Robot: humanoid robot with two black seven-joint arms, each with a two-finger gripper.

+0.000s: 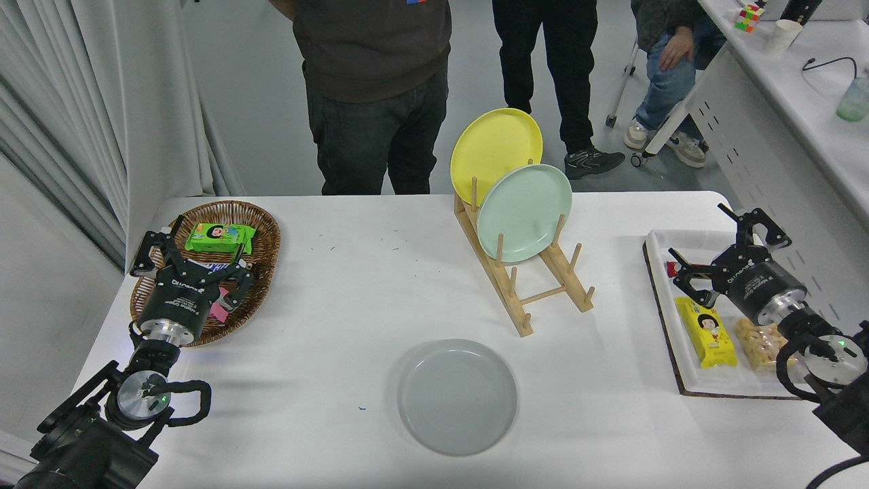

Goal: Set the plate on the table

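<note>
One high camera on the robot's side looks forward and down over the white table (339, 285).

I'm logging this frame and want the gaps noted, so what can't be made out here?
Head view only:
- Red snack bar on the white tray: mostly hidden behind the right gripper.
- Wicker basket contents: partly covered by the left gripper.
- People at the far side: cut off above the waist by the top edge.

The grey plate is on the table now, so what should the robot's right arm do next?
Probably just park. The grey plate lies flat on the table, away from the rack, and the right gripper is open, holding nothing, over the snack tray. Nothing looks left to do.
</note>
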